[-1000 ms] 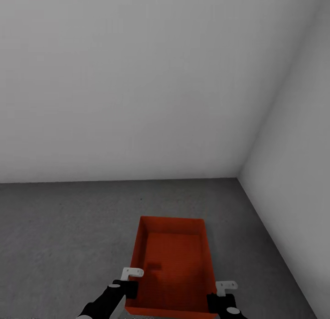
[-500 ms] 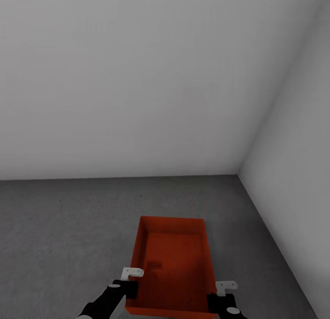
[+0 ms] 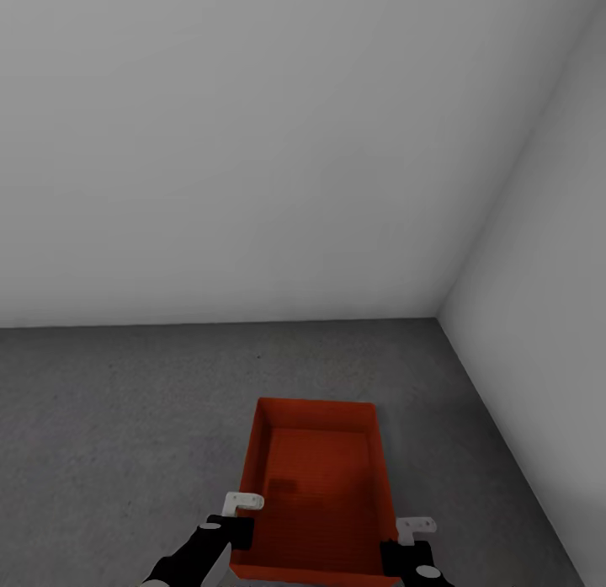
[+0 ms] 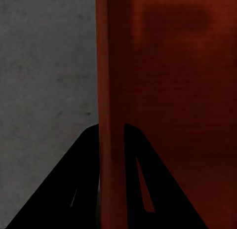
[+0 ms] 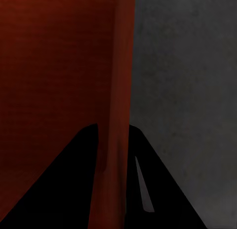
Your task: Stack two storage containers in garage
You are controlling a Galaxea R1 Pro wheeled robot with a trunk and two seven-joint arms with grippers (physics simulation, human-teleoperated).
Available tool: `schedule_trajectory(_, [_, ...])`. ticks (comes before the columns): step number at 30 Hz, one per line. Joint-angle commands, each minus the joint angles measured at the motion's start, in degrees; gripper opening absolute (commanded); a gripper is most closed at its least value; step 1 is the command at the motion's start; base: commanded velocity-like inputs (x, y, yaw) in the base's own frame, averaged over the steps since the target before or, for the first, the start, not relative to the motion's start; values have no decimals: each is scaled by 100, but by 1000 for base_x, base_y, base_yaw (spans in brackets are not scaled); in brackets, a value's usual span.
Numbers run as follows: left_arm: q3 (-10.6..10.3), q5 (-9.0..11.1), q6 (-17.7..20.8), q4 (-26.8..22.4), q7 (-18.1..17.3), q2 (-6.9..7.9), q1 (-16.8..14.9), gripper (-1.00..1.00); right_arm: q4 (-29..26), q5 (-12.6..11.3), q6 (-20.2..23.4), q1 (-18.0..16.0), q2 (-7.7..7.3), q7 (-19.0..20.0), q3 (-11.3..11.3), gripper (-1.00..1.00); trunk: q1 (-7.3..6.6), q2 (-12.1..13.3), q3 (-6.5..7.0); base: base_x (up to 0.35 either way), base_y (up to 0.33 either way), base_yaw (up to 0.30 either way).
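Plain white walls meet in a corner ahead of me and to my right, above a dark grey, mottled concrete floor; this bare room looks like the garage. One orange-red storage container sits low in front of me, its long sides running away from me toward the corner, open top up and nothing inside it; from the head view I cannot tell whether its base touches the floor or hangs just above it.

My left jaws sit at the near end of the container's left long wall; in the left wrist view the thin orange wall stands upright between my two dark fingers, one finger outside over the concrete and one inside the bin, the two of them closed against that wall. My right jaws are at the near end of the right long wall; the right wrist view shows the same thing mirrored, the wall pinched between my fingers, the bin's red floor on one side and grey concrete on the other.

Both jaws are narrowed to the thickness of the wall, each gripping its own side of the one container.
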Motion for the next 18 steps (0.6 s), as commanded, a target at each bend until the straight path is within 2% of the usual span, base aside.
schedule_trajectory(1, [-70,-4,37,-2,46,-1,1,-100,10,-43,-42,-5,-4,-76,-7,-100,-1,-2,-4,0,0,0])
schedule_trajectory(16, [-63,-4,39,-1,46,-1,0,-100,18,-56,-3,-12,-5,-84,-21,-100,-1,-2,-5,0,0,0])
schedule_trajectory(17, [-62,-4,40,-1,46,-1,1,100,18,-54,-3,-12,-5,-84,-21,100,-1,-2,-5,0,0,0])
schedule_trajectory(18, [-63,-4,42,-1,52,-1,1,100,18,-55,-3,-9,-8,-84,-21,100,-1,-2,-5,0,0,0])
